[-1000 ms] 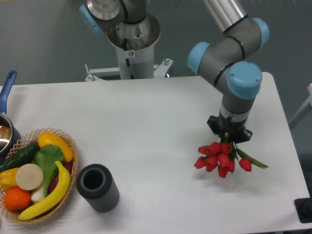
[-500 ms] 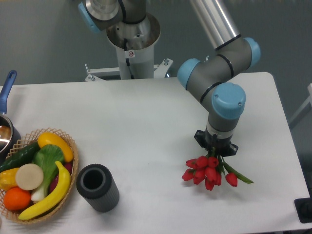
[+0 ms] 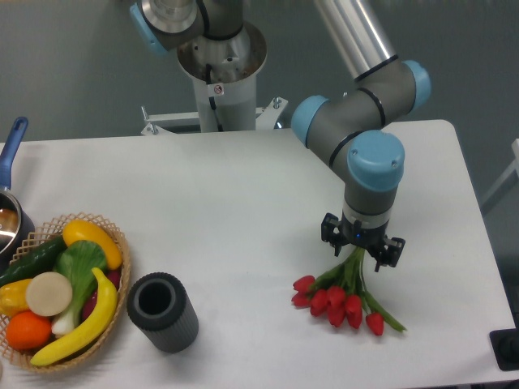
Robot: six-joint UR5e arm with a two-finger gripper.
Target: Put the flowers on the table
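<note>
The flowers (image 3: 338, 301), a small bunch of red tulip buds with green stems, lie on the white table (image 3: 243, 194) at the front right, buds pointing toward the front edge. My gripper (image 3: 357, 250) points down just behind the buds, over the stem ends. Its fingers stand apart on either side of the stems, so it looks open. The stem tips are hidden under the gripper.
A dark grey ribbed cylinder (image 3: 163, 312) stands upright at the front left. A wicker basket (image 3: 120, 275) of fruit and vegetables sits at the left front edge. A pot with a blue handle (image 3: 10, 146) is at the far left. The robot base (image 3: 219, 73) is at the back.
The arm moved left and toward the front with the flowers, then lowered. The fingers have spread, and the bunch now lies lower and flatter on the table.
</note>
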